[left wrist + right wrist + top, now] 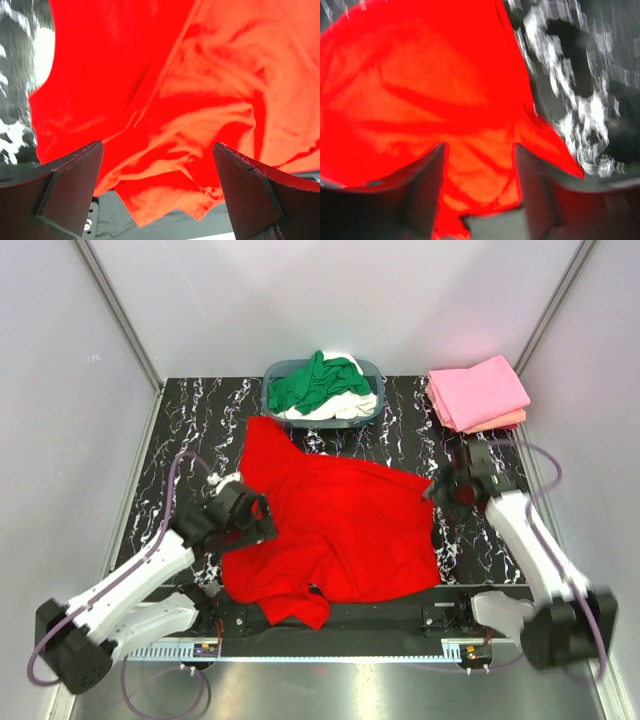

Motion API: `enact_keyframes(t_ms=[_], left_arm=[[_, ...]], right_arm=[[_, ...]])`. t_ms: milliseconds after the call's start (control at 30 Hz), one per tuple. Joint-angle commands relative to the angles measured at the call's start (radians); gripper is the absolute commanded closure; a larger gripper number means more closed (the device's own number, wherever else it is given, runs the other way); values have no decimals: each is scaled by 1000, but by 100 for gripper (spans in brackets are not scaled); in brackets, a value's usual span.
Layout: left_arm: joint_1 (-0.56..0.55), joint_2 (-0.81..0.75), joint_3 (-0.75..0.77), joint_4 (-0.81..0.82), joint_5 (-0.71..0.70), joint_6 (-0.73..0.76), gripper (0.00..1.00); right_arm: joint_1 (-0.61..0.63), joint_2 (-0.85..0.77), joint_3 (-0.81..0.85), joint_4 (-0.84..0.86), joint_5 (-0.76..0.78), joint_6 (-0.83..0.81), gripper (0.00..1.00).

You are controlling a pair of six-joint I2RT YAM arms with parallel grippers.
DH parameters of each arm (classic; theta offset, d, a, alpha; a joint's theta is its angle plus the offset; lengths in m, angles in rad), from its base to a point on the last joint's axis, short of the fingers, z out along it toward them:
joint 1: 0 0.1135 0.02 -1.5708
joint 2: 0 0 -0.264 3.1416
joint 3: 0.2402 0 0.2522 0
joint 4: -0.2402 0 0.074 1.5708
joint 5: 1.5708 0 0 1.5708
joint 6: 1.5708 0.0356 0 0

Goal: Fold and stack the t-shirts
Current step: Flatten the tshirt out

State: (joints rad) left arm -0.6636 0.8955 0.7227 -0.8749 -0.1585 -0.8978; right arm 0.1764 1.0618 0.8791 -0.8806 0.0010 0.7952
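Observation:
A bright red t-shirt (340,530) lies crumpled and spread out in the middle of the table. My left gripper (256,518) is at its left edge, open and empty; in the left wrist view (157,150) the red shirt (190,100) lies below between the wide-apart fingers. My right gripper (437,490) is at the shirt's right edge, open, with red cloth (435,90) under and between its fingers (479,147). Green (312,383) and white (350,405) t-shirts sit heaped in the basket. Folded pink (478,390) and salmon (505,421) t-shirts are stacked at the back right.
The blue-grey plastic basket (271,375) stands at the back centre, just behind the red shirt's top corner. The table top is black marble-patterned (190,430), bounded by white walls. The arm bases sit at the near edge.

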Motion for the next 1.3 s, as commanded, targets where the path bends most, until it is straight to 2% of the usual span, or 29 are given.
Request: enact_keyframes(t_ms=[0,167,233,433,800,1067,1267], left_arm=[[-5,94,116,20,-70,92,5],[-5,83,184,-2,-121,220,5],[-4,66,190,-6,-133,267,5],[13,30,179,-27,-167,319,5],[21,-17,152,-4,-182,323,5],[21,-13,147,1,-194,321,5],[21,-18,142,4,-199,318,5]], right_arm=[[-6,257,164,100,148,-99,42],[-67,519,280,183,171,-183,47],[-80,614,328,213,180,-214,53],[-120,765,409,252,163,-251,60],[-123,802,403,281,134,-249,67],[-123,767,365,284,109,-244,60],[-121,736,319,305,116,-246,62]])
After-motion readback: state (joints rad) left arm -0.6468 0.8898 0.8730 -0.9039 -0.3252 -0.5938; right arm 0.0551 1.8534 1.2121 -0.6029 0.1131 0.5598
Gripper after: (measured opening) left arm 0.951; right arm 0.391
